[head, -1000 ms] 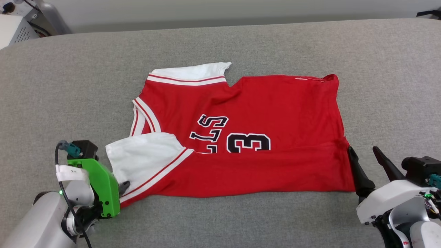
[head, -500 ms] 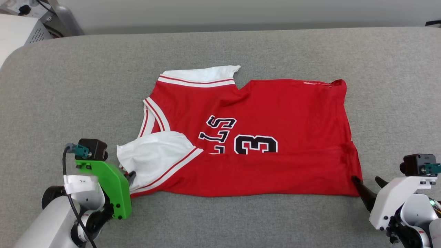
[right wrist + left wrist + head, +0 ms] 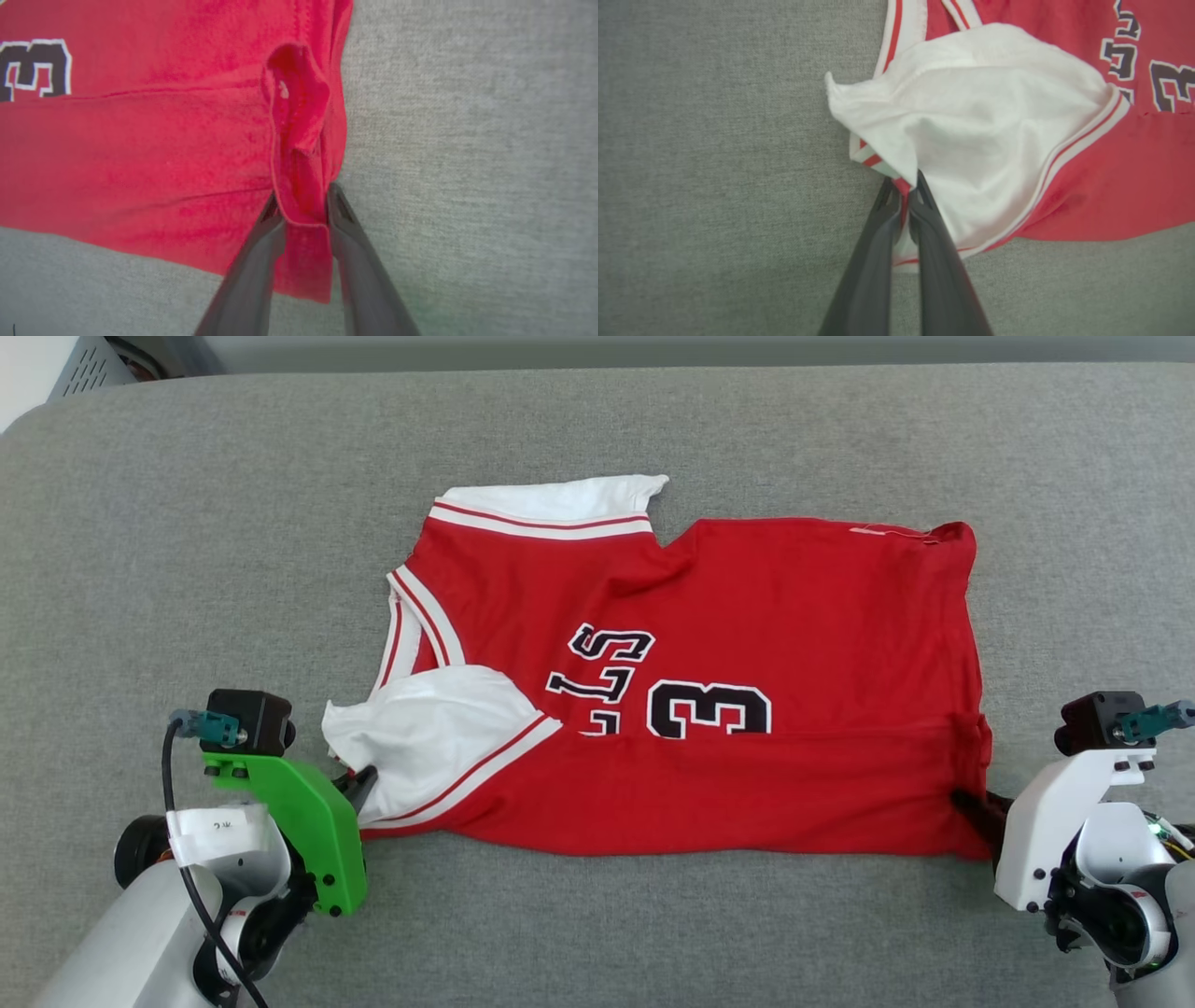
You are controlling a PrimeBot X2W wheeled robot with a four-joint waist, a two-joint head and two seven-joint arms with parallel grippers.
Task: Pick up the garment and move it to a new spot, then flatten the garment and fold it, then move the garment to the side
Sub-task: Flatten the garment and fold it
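The garment (image 3: 747, 616), a red T-shirt with white sleeves and black lettering, lies spread sideways on the grey surface, its near edge folded over. My left gripper (image 3: 359, 782) sits at the near white sleeve. In the left wrist view it (image 3: 903, 193) is shut on the striped sleeve edge of the garment (image 3: 994, 116). My right gripper (image 3: 971, 803) is at the near right hem corner. In the right wrist view its fingers (image 3: 303, 200) press on both sides of a raised red fold of the garment (image 3: 140, 140).
The grey padded surface (image 3: 187, 523) stretches well past the shirt on all sides. A pale device with vent holes (image 3: 84, 364) stands beyond its far left corner.
The left gripper has shut on the sleeve edge. The right gripper has moved down at the hem corner and narrowed around a fold there. The head camera has shifted.
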